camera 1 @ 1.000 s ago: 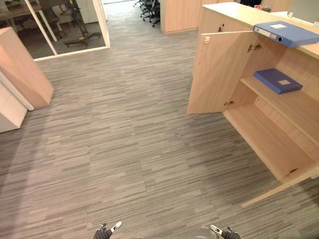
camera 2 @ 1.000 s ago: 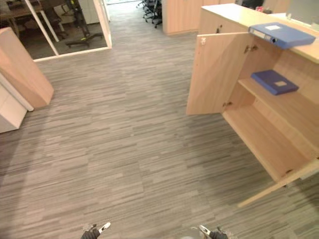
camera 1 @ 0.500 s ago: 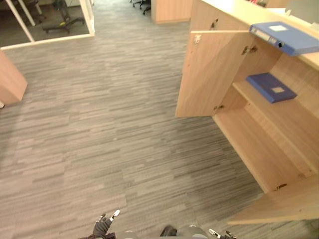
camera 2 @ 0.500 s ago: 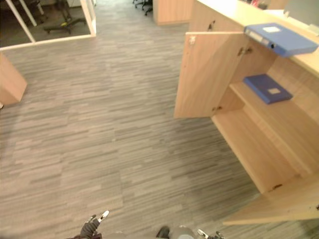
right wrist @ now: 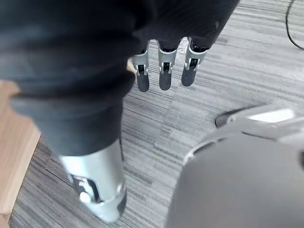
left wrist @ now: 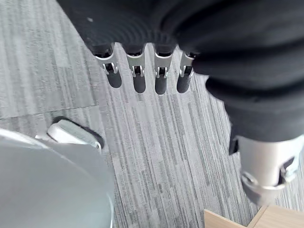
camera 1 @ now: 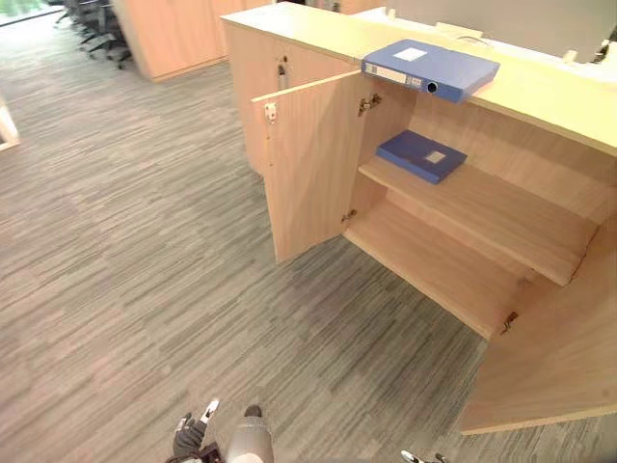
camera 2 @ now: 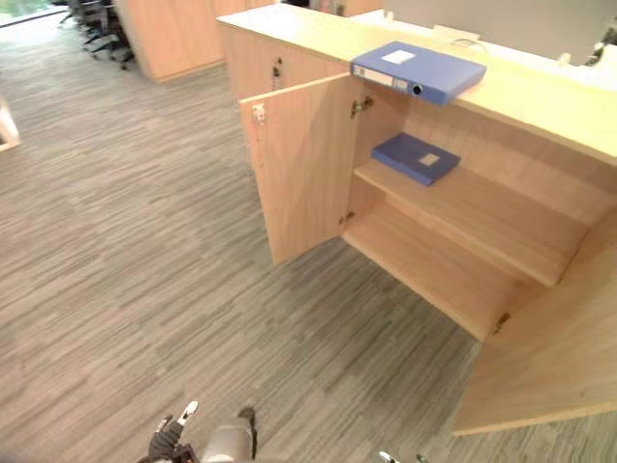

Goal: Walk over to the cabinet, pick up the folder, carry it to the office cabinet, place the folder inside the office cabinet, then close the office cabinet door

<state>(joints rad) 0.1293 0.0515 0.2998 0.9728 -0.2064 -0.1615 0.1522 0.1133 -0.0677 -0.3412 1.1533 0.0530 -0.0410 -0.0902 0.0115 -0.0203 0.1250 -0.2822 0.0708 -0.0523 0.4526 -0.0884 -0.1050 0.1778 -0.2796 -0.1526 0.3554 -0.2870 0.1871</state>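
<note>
A thick blue folder (camera 1: 430,69) lies flat on the top of the light wood office cabinet (camera 1: 540,96). A thinner blue folder (camera 1: 420,155) rests on the cabinet's upper shelf (camera 1: 482,207). Both cabinet doors stand open: the left door (camera 1: 308,174) and the right door (camera 1: 554,357). My left hand (left wrist: 139,78) hangs low over the carpet with straight fingers and holds nothing. My right hand (right wrist: 164,71) hangs the same way, open and empty. Both hands are far from the folders.
Grey striped carpet (camera 1: 125,251) stretches between me and the cabinet. Another wood cabinet (camera 1: 178,34) and office chairs (camera 1: 96,19) stand at the far back left. The lower shelf (camera 1: 434,270) of the open cabinet is bare.
The camera has swung toward the cabinet, which now sits nearer the middle of the view. Both hands stay low and empty.
</note>
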